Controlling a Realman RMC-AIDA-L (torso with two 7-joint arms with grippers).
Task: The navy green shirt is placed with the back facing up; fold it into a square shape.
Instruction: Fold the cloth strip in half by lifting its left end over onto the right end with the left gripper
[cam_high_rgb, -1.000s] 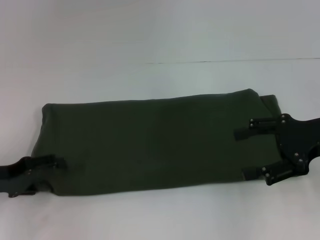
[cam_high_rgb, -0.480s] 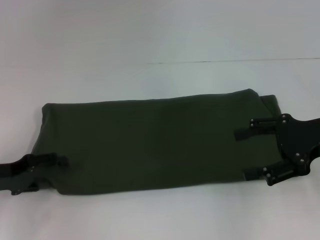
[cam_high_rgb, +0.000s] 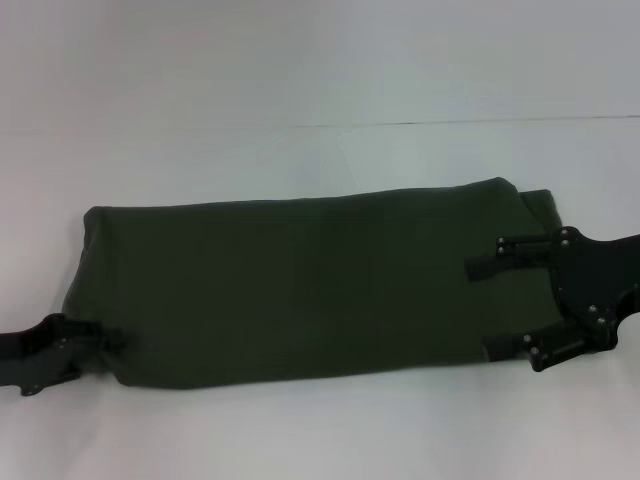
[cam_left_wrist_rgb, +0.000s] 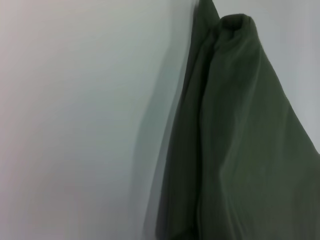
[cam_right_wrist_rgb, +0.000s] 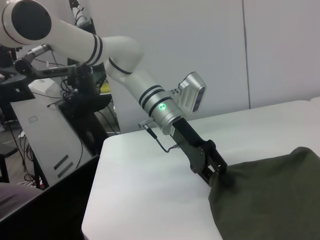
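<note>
Beyond both grippers: more of the shirt, then bare white table, free passage.
Between left gripper and right gripper: the navy green shirt fills the gap.
Right gripper jaws: spread, only flat cloth under them.
Nearer than the grippers: bare strip.

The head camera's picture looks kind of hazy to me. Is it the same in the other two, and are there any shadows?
Head view: soft and washed out, the navy green shirt showing little texture. Left wrist view: close and smooth, a soft shadow on the table beside the fabric. Right wrist view: crisper; the left gripper and its arm's green light are clear.
</note>
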